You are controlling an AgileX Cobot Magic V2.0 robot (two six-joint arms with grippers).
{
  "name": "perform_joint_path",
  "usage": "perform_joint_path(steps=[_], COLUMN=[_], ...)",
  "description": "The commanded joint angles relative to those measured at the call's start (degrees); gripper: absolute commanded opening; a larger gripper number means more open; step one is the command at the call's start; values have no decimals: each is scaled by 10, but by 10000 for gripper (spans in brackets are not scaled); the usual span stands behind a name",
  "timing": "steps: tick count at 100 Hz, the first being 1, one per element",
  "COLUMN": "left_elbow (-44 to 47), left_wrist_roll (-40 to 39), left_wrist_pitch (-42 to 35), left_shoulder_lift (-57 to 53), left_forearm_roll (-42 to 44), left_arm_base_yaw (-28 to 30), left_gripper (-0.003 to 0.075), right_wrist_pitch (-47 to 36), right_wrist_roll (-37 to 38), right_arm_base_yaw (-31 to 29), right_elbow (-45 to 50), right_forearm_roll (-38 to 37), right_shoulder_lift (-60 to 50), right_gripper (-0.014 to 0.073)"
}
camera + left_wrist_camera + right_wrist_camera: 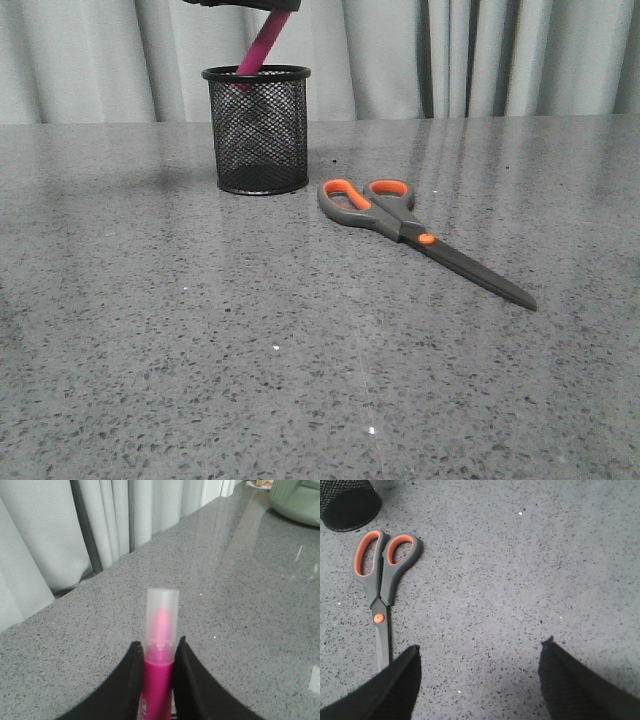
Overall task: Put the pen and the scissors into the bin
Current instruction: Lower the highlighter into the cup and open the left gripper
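Note:
The magenta pen leans with its lower end inside the black mesh bin at the back of the table. My left gripper is shut on the pen just below its translucent cap; only a dark sliver of that gripper shows at the top edge of the front view. The scissors lie flat to the right of the bin, orange-lined handles toward it, blades pointing to the front right. My right gripper hovers open over bare table beside the scissors; it is not in the front view.
Grey curtains hang behind the speckled table. The left wrist view shows a pale green object at the table's far end. The bin's base appears just beyond the scissor handles in the right wrist view.

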Motion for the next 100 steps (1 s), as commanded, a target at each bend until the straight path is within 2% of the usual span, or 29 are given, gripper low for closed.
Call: perform_joint_path(steps=[1, 11, 15, 21, 26, 31, 38, 43, 45, 55, 78, 88, 100], left_elbow=[-17, -17, -17, -17, -17, -17, -17, -17, -17, -17, -4, 43, 157], left_wrist_roll=[2, 2, 2, 2, 2, 2, 2, 2, 2, -10, -137, -186, -198], left_wrist_pitch=[6, 6, 6, 10, 10, 10, 9, 5, 4, -6, -52, -52, -61], left_shoulder_lift=[-29, -29, -32, -37, -45, -57, -81, -101, -111, -160, -272, -324, -391], left_forearm_roll=[-16, -18, -19, -19, -17, -6, 16, 40, 47, 99, 170, 170, 169], left_arm_base_yaw=[-6, -6, -6, -6, -6, -6, -6, -5, -5, 1, 49, 89, 138], left_gripper=[262, 414, 440, 436, 402, 330, 174, 13, -24, -20, -20, -20, -20], right_wrist_pitch=[-31, -31, -31, -31, -31, -31, -31, -31, -31, -31, -22, -13, 1], right_wrist_roll=[-5, -5, -5, -5, -5, -5, -5, -5, -5, -5, -5, -5, -25], right_arm_base_yaw=[1, 1, 1, 1, 1, 1, 1, 1, 1, 1, 1, 2, 25], right_elbow=[-20, -20, -20, -20, -20, -20, -20, -20, -20, -20, -20, -20, -25], right_forearm_roll=[0, 0, 0, 0, 0, 0, 0, 0, 0, 0, 0, 6, 8], right_shoulder_lift=[-1, -1, -1, -1, -1, -1, -1, -1, -1, -1, -1, -1, 1], right_gripper=[452, 452, 452, 452, 452, 452, 452, 452, 452, 452, 452, 452, 452])
